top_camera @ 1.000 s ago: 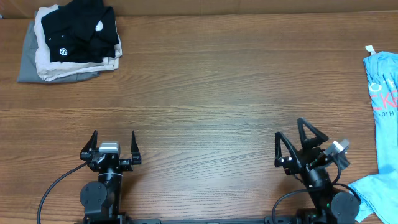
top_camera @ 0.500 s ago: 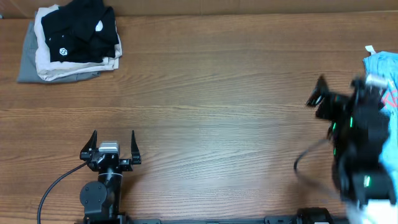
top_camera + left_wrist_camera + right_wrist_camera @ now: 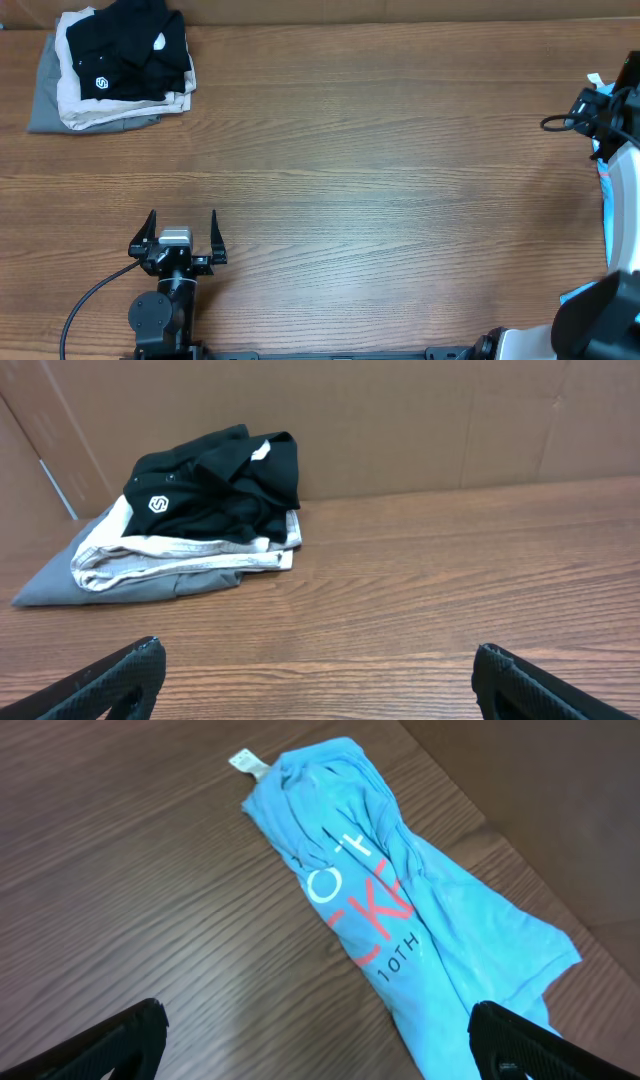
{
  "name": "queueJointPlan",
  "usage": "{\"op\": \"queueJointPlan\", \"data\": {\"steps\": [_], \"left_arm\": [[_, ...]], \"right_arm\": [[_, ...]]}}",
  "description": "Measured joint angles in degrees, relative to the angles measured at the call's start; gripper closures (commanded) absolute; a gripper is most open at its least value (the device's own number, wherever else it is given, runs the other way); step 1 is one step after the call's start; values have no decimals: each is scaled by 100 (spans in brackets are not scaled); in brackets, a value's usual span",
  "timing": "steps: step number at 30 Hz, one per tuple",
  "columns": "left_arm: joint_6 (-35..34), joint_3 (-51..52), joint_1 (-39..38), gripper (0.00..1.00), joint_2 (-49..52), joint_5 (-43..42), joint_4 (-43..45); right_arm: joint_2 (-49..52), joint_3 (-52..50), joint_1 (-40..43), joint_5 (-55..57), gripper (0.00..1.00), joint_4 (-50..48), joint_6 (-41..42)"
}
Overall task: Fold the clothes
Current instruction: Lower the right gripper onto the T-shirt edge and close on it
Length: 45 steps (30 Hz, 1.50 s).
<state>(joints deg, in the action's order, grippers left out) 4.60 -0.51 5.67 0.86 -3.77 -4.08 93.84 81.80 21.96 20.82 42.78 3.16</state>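
Overhead, the brown wood-grain tabletop (image 3: 360,150) carries things at two opposite ends. At its far left corner sits a stack of folded garments: a black garment with a small white logo (image 3: 135,55) on top, a beige folded garment (image 3: 75,105) under it and a grey folded garment (image 3: 42,105) at the bottom, sticking out to the left.

The left claw (image 3: 182,222) stands at the near left, jaws spread wide and holding nothing, well apart from the stack. Its wrist view shows the same: the two dark fingertips (image 3: 110,680) sit at the lower corners of the frame with bare wood between them, the stack ahead and to the left, and a brown cardboard wall (image 3: 400,420) behind it.

The right arm (image 3: 622,180) reaches along the right edge of the tabletop, covering most of the light sky-blue thin-fabric T-shirt (image 3: 605,195) — only slivers of blue show beside it from above. From the right wrist, the T-shirt (image 3: 400,890) lies crumpled and unfolded in a long bunch, with white and pink-red lettering (image 3: 370,905) face up and a white neck tag (image 3: 245,760) at its far end. The right claw (image 3: 320,1045) hovers above it, jaws wide apart — gripping nothing, not touching the fabric.
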Motion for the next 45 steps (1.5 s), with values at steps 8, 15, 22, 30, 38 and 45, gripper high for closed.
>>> {"op": "queueJointPlan", "data": {"steps": [8,15,22,30,38,45], "left_arm": [[0,0,0,0,0,0,0],[0,0,0,0,0,0,-2],[0,0,0,0,0,0,-2],[0,0,0,0,0,0,0],[0,0,0,0,0,0,-2],[0,0,0,0,0,0,-2]], "right_arm": [[1099,48,787,-437,2,-619,-20],[1740,48,1580,-654,5,-754,127],[1777,48,2599,-1797,15,-706,317],[1980,50,2787,-2116,14,-483,297],[2524,48,2767,-1217,14,-308,262],[2531,50,2765,-833,27,-328,57]]}}
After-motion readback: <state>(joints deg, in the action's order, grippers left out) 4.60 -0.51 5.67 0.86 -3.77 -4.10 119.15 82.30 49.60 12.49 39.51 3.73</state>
